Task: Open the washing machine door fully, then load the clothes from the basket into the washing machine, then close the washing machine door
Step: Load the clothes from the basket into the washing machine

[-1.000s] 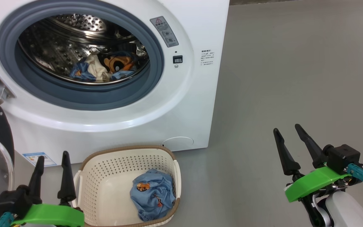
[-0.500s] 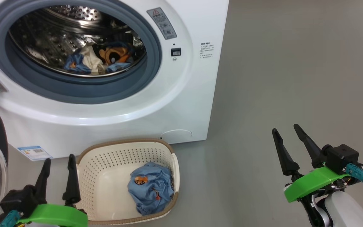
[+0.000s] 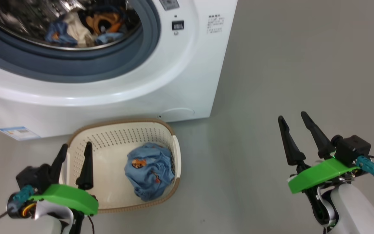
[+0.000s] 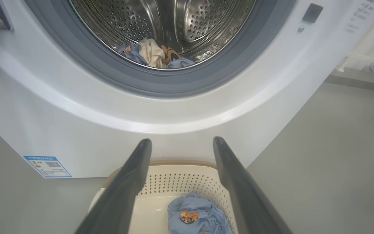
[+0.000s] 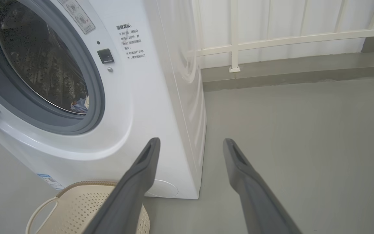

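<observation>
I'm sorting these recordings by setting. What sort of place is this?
Probably a laundry corner, perhaps a test area or enclosed balcony: a white front-loading washing machine stands on a bare grey floor, a cream basket holding clothes sits before it, and a pale railing runs beyond it.

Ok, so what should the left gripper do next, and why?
Probably lower the left gripper onto the blue garment in the basket. Its jaws are open and empty by the basket's left rim, other clothes already lie in the drum, and this piece is left to load.
</observation>
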